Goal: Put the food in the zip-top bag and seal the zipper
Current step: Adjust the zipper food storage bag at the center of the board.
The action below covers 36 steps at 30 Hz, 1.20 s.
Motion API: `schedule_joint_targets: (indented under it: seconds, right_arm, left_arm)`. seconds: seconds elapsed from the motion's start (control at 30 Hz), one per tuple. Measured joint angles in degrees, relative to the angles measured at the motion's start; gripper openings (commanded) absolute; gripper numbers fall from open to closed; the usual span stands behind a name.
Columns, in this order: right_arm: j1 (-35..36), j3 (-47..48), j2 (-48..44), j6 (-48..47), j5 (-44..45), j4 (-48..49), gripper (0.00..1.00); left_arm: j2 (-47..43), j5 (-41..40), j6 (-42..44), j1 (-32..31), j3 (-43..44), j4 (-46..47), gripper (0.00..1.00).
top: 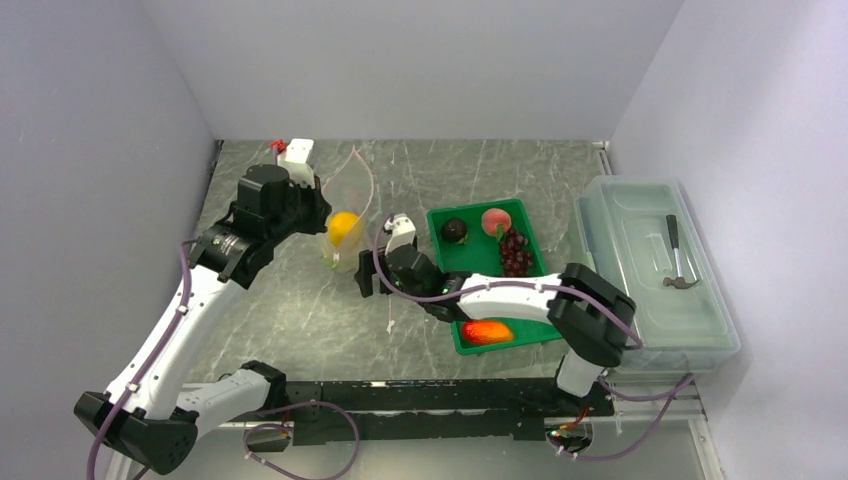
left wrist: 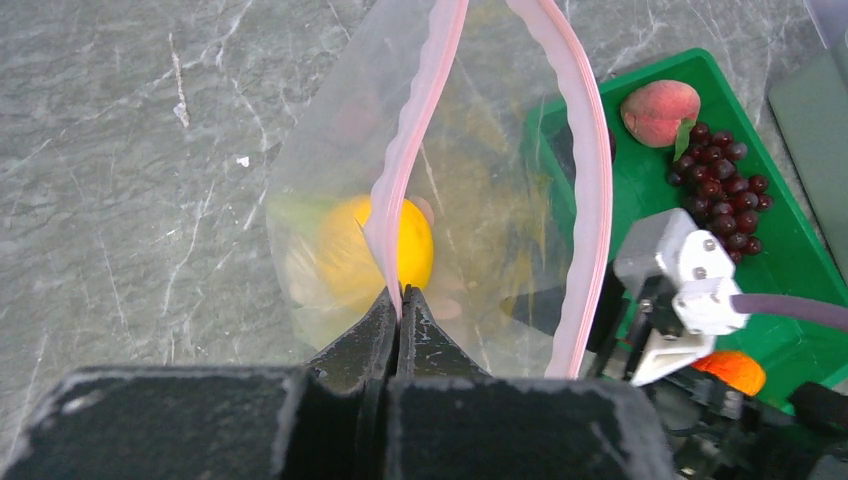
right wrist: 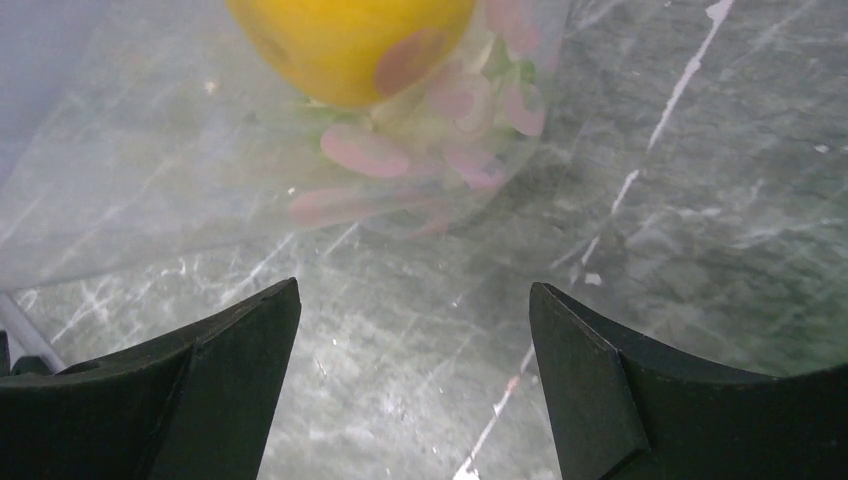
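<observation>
The left tool (left wrist: 398, 300) is closed tight on the zipper (left wrist: 600, 180), pinching one side of the pink strip so that the mouth of the zip-top bag (left wrist: 330, 150) stands open and lifted. The right tool (right wrist: 415, 290) has its jaws wide apart and holds nothing; it hangs low over the worktop (top: 300, 320), just beside the bottom of the bag, between the bag and the green tray (top: 475, 262).

I judge that the step in hand is to bring the open right tool to the bag and grip it. To do it well, the left tool should not loosen its pinch and should hold the mouth steady and wide. The right tool should close gently on the bag, so it does not drag the thin plastic (it crumples easily). Each piece should then be brought from above and released only when it is inside the mouth.

By count:
- **In the bag:** one lemon (left wrist: 345, 255) and one pale green-white piece (left wrist: 300, 272), probably the lettuce.
- **In the tray:** one dark round fruit (top: 454, 231), one pink-red round fruit (top: 495, 221), one grape bunch (top: 516, 253) and one red-orange oblong fruit (top: 487, 331).
- **Other things:** one bag, one tray, and one clear lidded box (top: 640, 300) with one hammer (top: 678, 262) in it.
</observation>
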Motion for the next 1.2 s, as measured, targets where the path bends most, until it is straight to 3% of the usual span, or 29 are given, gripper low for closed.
schedule_joint_targets:
  seconds: [0.4, 0.5, 0.6, 0.7, 0.9, 1.2]
  right_arm:
    - [0.5, 0.6, 12.5, -3.1, 4.4, 18.7, 0.89]
    - [0.5, 2.1, 14.9, -4.9, 5.1, 21.3, 0.83]
    - [0.5, 3.6, 16.9, -6.8, 5.3, 24.1, 0.72]
    - [0.3, 4.4, 18.1, -8.3, 5.3, 26.4, 0.54]
    - [0.0, 4.5, 18.4, -11.5, 5.4, 29.2, 0.0]
    - [0.0, -0.3, 12.2, -15.3, 5.3, 29.1, 0.0]
  left_arm:
    - [0.0, 0.0, 0.0, 0.0, 0.0, 0.0, 0.0]
    - [0.0, 0.0, 0.0, 0.0, 0.0, 0.0, 0.0]
    - [0.1, 0.0, 0.0, 0.0, 0.0, 0.0, 0.0]
    - [0.3, 0.0, 0.0, 0.0, 0.0, 0.0, 0.0]
    - [0.4, 0.0, 0.0, 0.0, 0.0, 0.0, 0.0]
    - [0.3, -0.9, -0.2, 0.2, 0.0, 0.0, 0.0]
